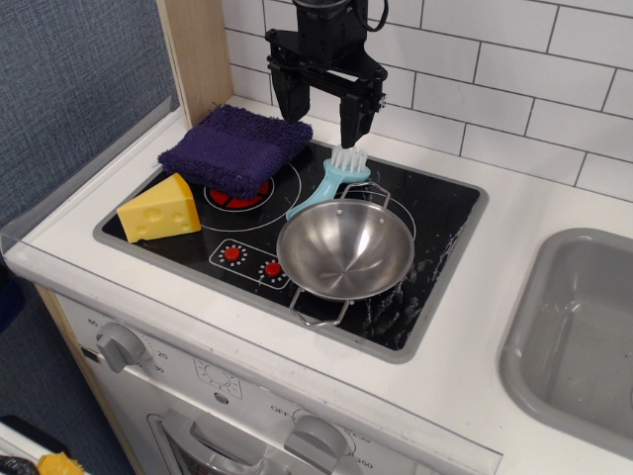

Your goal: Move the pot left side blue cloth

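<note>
Tool (326, 102) open, empty, hangs high at back above brush (330, 183); no grasp yet. Pot (345, 247) upright on stove right half, brush handle touching rim. Blue cloth (235, 148) back-left over burner; cheese (159, 208) near its front-left.

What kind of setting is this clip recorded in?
Most likely a toy play kitchen. A black stovetop with printed red burners sits in a white counter beside a grey sink, with oven knobs below and white tile behind. A yellow cheese wedge looks like a toy.
</note>
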You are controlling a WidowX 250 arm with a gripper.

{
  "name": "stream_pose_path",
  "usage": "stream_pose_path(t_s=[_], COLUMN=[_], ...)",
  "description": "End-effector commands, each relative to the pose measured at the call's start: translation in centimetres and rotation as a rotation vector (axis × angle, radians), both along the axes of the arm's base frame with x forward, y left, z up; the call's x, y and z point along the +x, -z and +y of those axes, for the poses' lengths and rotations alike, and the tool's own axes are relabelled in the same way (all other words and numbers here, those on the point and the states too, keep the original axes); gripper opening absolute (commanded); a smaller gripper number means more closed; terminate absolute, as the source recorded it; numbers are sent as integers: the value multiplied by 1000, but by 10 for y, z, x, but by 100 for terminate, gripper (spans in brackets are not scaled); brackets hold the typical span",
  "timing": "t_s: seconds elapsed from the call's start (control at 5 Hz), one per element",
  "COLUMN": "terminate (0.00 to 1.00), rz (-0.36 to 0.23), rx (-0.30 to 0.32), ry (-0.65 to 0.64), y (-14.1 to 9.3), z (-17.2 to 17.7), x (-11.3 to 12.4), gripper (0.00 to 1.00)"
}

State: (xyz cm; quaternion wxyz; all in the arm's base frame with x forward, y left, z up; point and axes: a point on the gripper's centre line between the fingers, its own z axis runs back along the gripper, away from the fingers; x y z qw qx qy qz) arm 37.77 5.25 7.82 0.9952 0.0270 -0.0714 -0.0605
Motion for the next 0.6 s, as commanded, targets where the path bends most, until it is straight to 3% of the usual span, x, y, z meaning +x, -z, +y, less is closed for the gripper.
stream_pose_path(t_s=[0.0,0.2,0.4], terminate=[0,0,0], rz=[0,-96,-99], rx=[0,-61,-79], ry=[0,-71,-25], y=[0,0,-9], z=[0,-14,-30], x=[0,-8,-21], gripper=[100,100,100])
